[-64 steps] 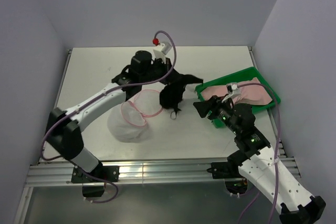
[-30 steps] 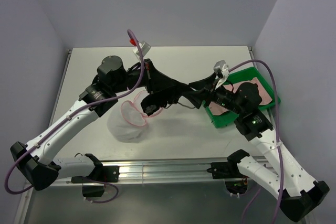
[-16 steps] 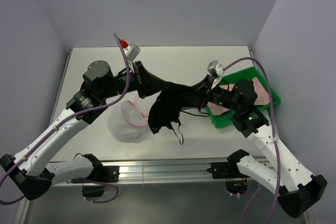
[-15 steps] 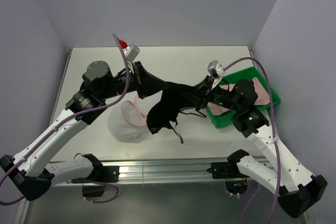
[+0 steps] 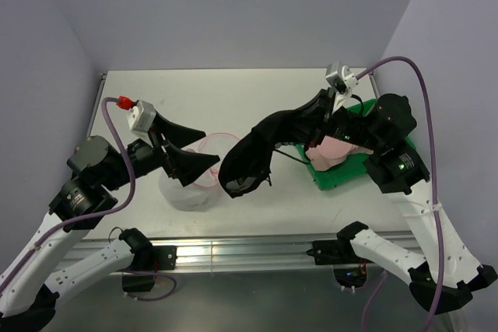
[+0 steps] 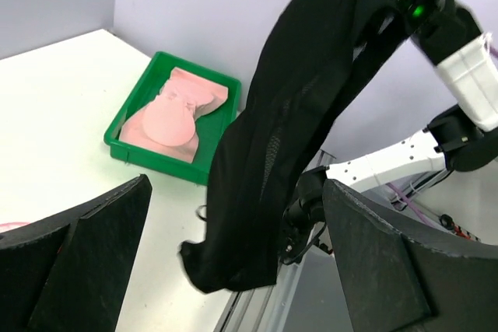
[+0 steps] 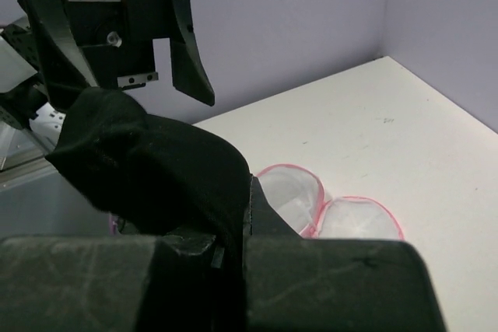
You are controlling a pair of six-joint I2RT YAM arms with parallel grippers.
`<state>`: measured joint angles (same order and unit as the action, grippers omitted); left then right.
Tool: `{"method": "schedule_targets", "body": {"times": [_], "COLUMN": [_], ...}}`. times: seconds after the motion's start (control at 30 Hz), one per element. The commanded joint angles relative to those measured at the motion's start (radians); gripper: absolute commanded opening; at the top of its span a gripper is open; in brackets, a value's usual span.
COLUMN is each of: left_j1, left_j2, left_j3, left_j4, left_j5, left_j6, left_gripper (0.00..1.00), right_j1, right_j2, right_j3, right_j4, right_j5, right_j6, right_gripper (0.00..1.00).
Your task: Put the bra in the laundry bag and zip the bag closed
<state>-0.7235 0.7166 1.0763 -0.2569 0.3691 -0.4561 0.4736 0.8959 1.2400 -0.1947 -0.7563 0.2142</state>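
The right gripper (image 5: 299,120) is clamped tight on the black bra (image 5: 245,165), pinching one end of it up in the air above the table (image 5: 272,91). The rest of the fabric hangs down in a long, limp fold. Its low end dangles just beside the laundry bag (image 5: 183,192), high above the table top.

The left gripper (image 5: 208,147) has its fingers spread wide with nothing between them. It hovers over the bag and points across at the hanging fabric, clear of it. In the left wrist view the two dark fingers (image 6: 78,262) frame the black cloth from either side, with a gap to it on both.

The bag sits on the table at the near left. The right wrist view shows it unzipped, its pink-rimmed mouth and pink-rimmed lid (image 7: 362,219) lying side by side like two rings. Nothing dark shows through the white mesh.

At the right edge sits the green tray (image 5: 334,180), with a pink bra (image 6: 175,114) lying inside it, cups up. The right arm reaches over the tray's near corner.

As for writing, the white block on the right wrist (image 5: 340,77) and the white one with the red cap on the left wrist (image 5: 140,114) are too small to read. No lettering can be made out on the tray, the bag or either garment. A small green light glows on the right arm (image 5: 403,165).
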Motion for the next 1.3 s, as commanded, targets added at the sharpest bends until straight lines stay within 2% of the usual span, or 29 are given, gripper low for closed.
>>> {"method": "schedule_targets", "body": {"times": [0.0, 0.17, 0.4, 0.53, 0.6, 0.73, 0.77, 0.83, 0.87, 0.93, 0.97, 1.07, 1.27], "left_j1": [-0.002, -0.039, -0.109, -0.123, -0.126, -0.129, -0.129, -0.129, -0.129, -0.129, -0.129, -0.129, -0.100], "left_j2": [0.003, 0.038, 0.110, 0.130, 0.147, 0.145, 0.150, 0.152, 0.156, 0.165, 0.182, 0.199, 0.263], "left_j3": [-0.032, -0.036, -0.064, -0.066, -0.055, -0.081, -0.076, -0.079, -0.087, -0.085, -0.073, -0.078, -0.046], "left_j4": [0.022, 0.059, 0.106, 0.088, 0.062, 0.122, 0.123, 0.152, 0.168, 0.195, 0.203, 0.232, 0.246], "left_j5": [0.034, 0.073, 0.021, -0.088, -0.159, -0.199, -0.203, -0.202, -0.193, -0.153, -0.150, -0.150, -0.161], "left_j6": [0.036, 0.048, 0.054, 0.069, 0.074, 0.053, 0.054, 0.048, 0.034, 0.022, 0.007, -0.036, -0.136], "left_gripper": [0.99, 0.99, 0.99, 0.99, 0.94, 0.66, 0.53, 0.43, 0.32, 0.21, 0.02, 0.00, 0.00], "right_j1": [0.010, 0.033, 0.069, 0.074, 0.074, 0.074, 0.074, 0.073, 0.074, 0.077, 0.082, 0.097, 0.207], "right_j2": [0.047, 0.109, 0.138, 0.126, 0.113, 0.091, 0.077, 0.071, 0.066, 0.057, 0.040, -0.004, -0.117], "right_j3": [0.110, 0.190, 0.202, 0.179, 0.173, 0.165, 0.150, 0.144, 0.139, 0.125, 0.104, 0.043, -0.089], "right_j4": [-0.141, -0.205, -0.219, -0.204, -0.187, -0.193, -0.177, -0.172, -0.173, -0.169, -0.145, -0.080, -0.002], "right_j5": [0.009, 0.066, 0.120, 0.133, 0.135, 0.150, 0.153, 0.153, 0.153, 0.160, 0.166, 0.214, 0.310], "right_j6": [-0.032, -0.042, -0.052, -0.050, -0.047, -0.059, -0.058, -0.056, -0.056, -0.067, -0.081, -0.093, -0.156], "right_gripper": [0.00, 0.00, 0.00, 0.00, 0.00, 0.00, 0.00, 0.00, 0.00, 0.00, 0.00, 0.00, 0.03]}}
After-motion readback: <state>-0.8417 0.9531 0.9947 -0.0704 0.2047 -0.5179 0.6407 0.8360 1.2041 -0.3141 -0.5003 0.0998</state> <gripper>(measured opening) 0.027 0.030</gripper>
